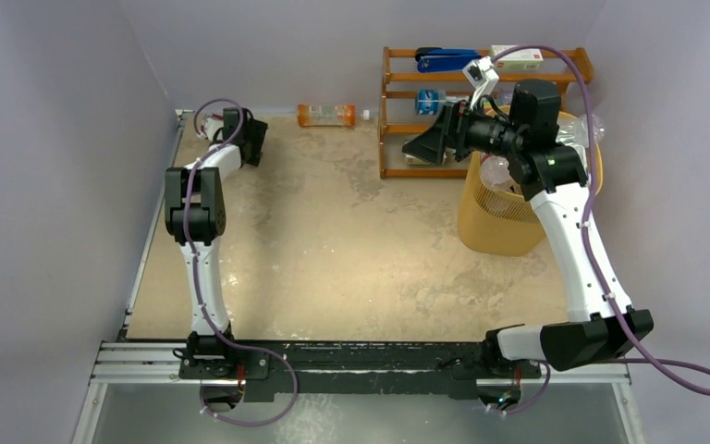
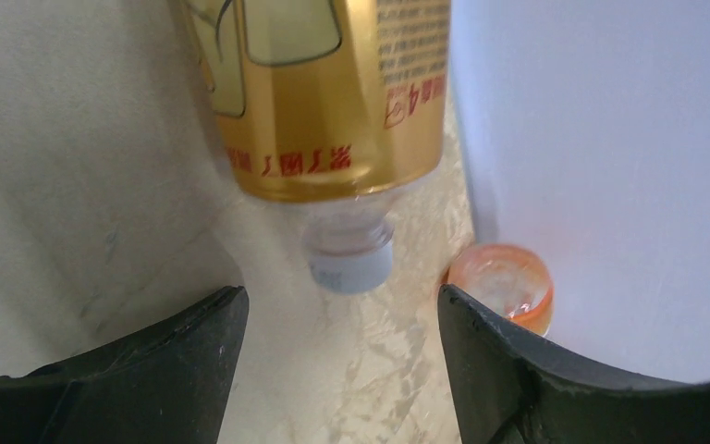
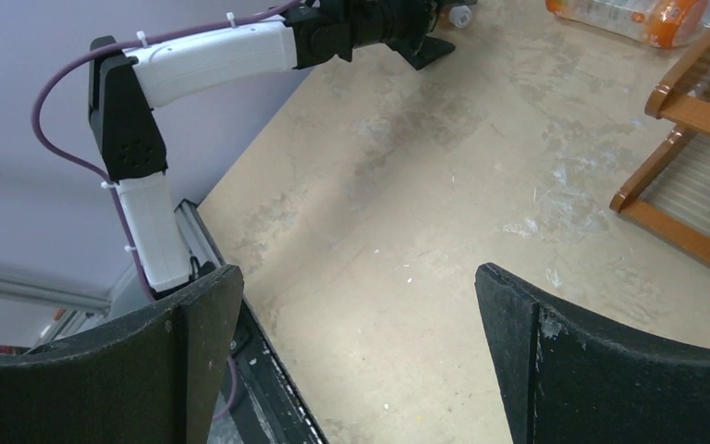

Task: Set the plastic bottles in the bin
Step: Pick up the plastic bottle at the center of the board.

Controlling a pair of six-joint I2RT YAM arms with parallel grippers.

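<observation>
- Black left fingers point(image 2: 194, 370) stood spread in the far-left corner, close to the wall. They flanked the white cap of a gold-labelled bottle point(image 2: 324, 102) without touching it.
- Just beside them, a round orange bottle end point(image 2: 504, 282) lay against the wall.
- Bare bench point(image 1: 351, 259) stretched between the arms, and an orange bottle point(image 1: 326, 115) lay at its far edge.
- At far right, the wooden rack point(image 1: 397, 111) crowded the bin point(image 1: 495, 231), which held clear bottles point(image 1: 499, 171).
- Right fingers point(image 3: 185, 370) hung wide apart and empty, just left of the bin.
</observation>
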